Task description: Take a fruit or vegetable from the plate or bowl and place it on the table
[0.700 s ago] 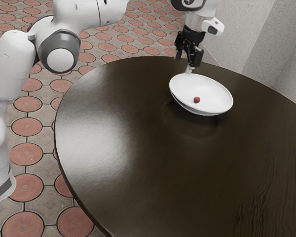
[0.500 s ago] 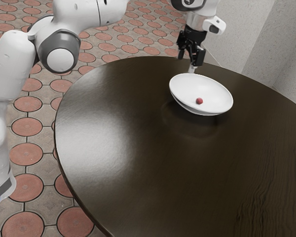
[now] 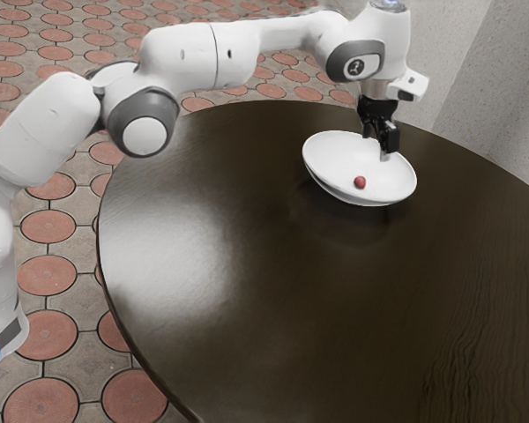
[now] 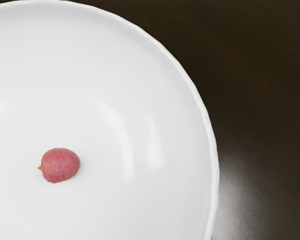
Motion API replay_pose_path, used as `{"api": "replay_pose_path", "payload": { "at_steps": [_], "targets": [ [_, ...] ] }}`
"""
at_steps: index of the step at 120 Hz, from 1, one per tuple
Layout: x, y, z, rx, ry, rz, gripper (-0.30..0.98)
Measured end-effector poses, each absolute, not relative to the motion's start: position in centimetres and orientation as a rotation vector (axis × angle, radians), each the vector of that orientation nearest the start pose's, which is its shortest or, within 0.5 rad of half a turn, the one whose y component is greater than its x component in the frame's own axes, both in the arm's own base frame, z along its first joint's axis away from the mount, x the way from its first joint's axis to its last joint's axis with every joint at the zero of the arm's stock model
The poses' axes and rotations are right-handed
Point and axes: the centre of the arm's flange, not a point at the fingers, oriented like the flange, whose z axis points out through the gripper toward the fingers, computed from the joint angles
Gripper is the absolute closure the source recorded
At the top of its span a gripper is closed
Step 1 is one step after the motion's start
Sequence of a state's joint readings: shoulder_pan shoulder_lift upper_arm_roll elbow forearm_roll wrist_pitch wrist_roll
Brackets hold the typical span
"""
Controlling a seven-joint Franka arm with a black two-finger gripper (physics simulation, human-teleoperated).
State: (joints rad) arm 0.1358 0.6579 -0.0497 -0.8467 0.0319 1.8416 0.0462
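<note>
"We're looking at a room where round reddish tiles are patterning the floor (image 3: pixel 46 275) and a pale speckled wall (image 3: pixel 516 97) is rising at the exterior view's right. What are we working over?"

"We're working over a dark, round, glossy counter (image 3: pixel 273 300), where light is glinting on the side towards the exterior view's left. A white bowl (image 3: pixel 328 160) is resting on it, near the far edge."

"And where are we seeing the fruit?"

"We're seeing it inside the bowl: a small, pinkish-red fruit (image 3: pixel 360 182) is lying on the smooth white surface. In the wrist view we're making out its mottled skin and a little pointed nub sticking out at one end."

"How are we holding our pincer (image 3: pixel 378 147)?"

"We're holding it apart, pointing downward over the bowl, on the side farther from the exterior camera. The fruit is lying near it, but we're leaving a space between them. Our white arm (image 3: pixel 194 55) is reaching across from the exterior view's left."
</note>
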Motion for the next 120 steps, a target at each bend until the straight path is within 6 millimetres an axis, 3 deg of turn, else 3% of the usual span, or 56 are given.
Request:
{"api": "replay_pose_path", "payload": {
  "at_steps": [12, 31, 38, 80, 120],
  "targets": [
    [75.9, 9.4, 56.0, -3.077, -0.097, -0.597, 0.00],
    [76.3, 15.2, 53.1, -3.107, -0.241, -0.641, 0.01],
    [76.4, 16.4, 52.4, -3.111, -0.279, -0.655, 0.00],
    [77.3, 19.0, 48.7, -3.129, -0.404, -0.677, 0.00],
    [78.0, 19.4, 44.9, -3.173, -0.477, -0.636, 0.00]
  ]
}}
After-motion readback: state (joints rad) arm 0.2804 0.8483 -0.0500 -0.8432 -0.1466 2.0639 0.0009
